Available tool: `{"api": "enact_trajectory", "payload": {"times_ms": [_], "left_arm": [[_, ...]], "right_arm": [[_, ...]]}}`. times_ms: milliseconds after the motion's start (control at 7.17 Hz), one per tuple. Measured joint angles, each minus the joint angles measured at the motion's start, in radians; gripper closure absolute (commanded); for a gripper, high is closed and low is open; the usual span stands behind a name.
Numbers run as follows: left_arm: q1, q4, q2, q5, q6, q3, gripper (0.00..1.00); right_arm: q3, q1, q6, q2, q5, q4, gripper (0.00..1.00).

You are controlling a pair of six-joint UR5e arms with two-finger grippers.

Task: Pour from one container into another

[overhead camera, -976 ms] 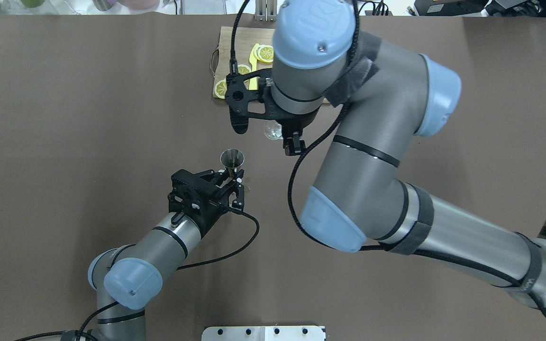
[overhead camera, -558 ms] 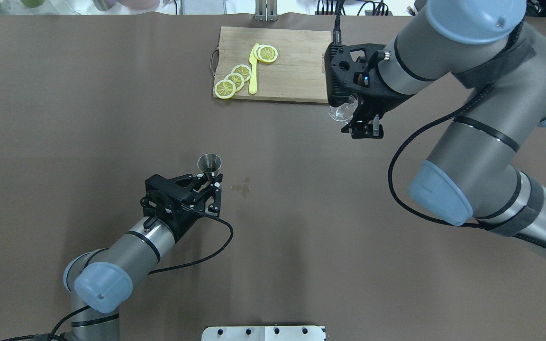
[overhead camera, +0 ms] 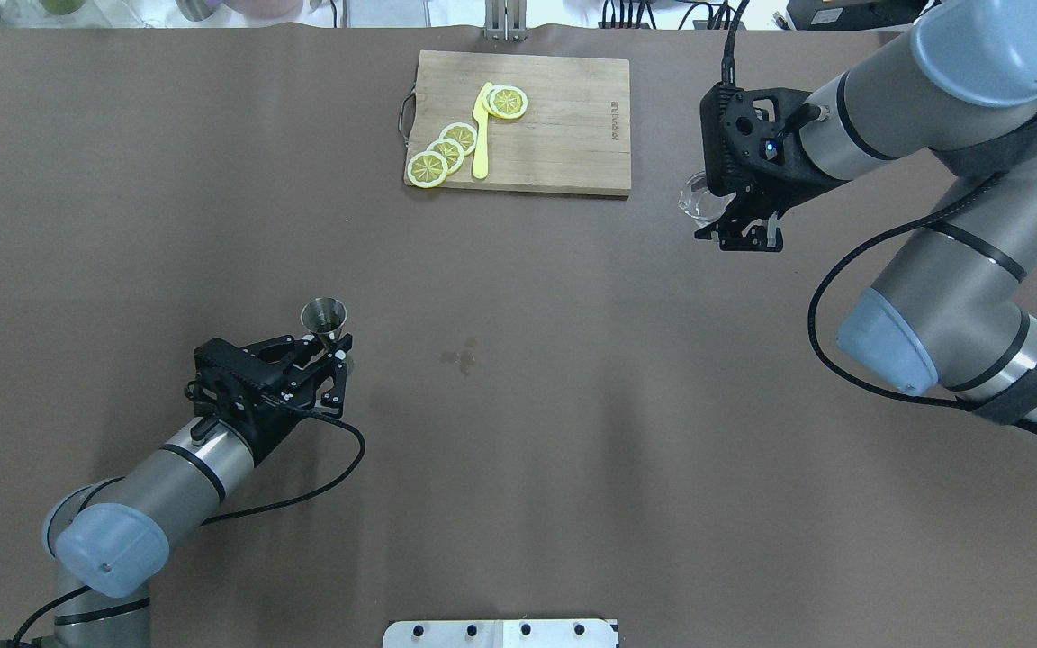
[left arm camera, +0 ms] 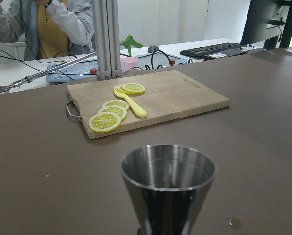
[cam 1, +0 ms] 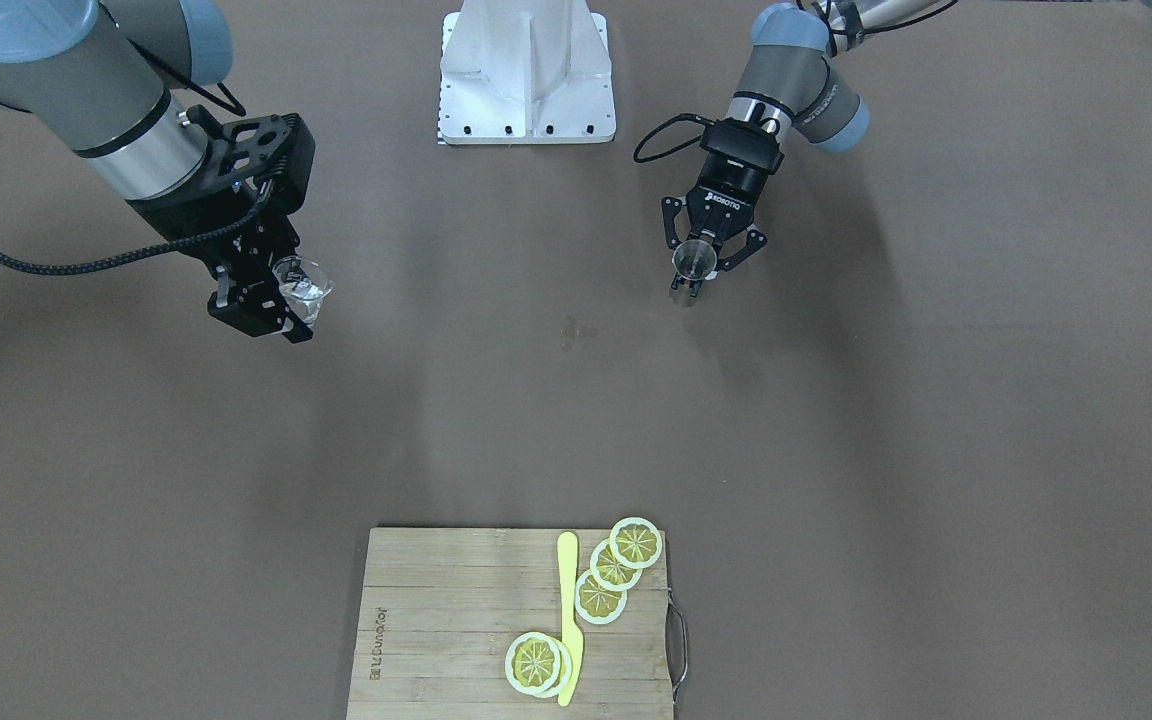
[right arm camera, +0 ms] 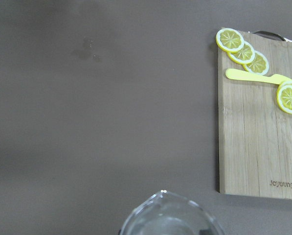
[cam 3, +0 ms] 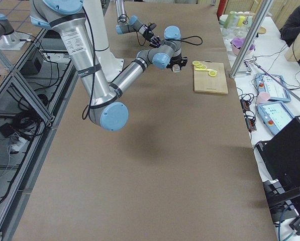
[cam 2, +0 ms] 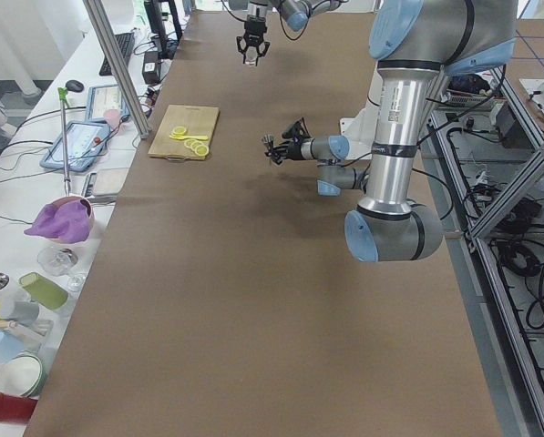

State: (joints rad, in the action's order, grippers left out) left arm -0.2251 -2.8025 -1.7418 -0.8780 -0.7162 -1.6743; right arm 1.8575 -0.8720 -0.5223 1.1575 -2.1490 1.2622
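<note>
Brown table (overhead camera: 122,180) w/ wooden cutting board (overhead camera: 563,126) at top centre of the overhead view. My right hand (overhead camera: 743,236), upper right, is clamped on a clear glass cup (overhead camera: 697,200) near the board's right edge. My left hand (overhead camera: 331,349), lower left, is pinched on an upright steel jigger (overhead camera: 324,315). Yellow knife (overhead camera: 481,135) + lemon slices (overhead camera: 446,153) on the board; small wet spots (overhead camera: 460,358) mid-table.

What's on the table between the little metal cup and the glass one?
Nothing: the overhead view shows bare brown table between metal cup and glass. A small stain and the cutting board lie off to either side.
</note>
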Motion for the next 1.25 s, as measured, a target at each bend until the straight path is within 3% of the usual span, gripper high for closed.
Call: {"api": "enact_trajectory", "payload": {"times_ms": [697, 1255], "left_arm": [[-0.006, -0.049, 0.119, 0.229, -0.033, -0.001, 1.00], [-0.032, -0.065, 0.203, 0.262, -0.182, 0.012, 1.00]], "right_arm": [[-0.249, -0.079, 0.211, 0.134, -0.156, -0.553, 1.00], [-0.502, -0.087, 0.442, 0.145, -0.190, -1.007, 1.00]]}}
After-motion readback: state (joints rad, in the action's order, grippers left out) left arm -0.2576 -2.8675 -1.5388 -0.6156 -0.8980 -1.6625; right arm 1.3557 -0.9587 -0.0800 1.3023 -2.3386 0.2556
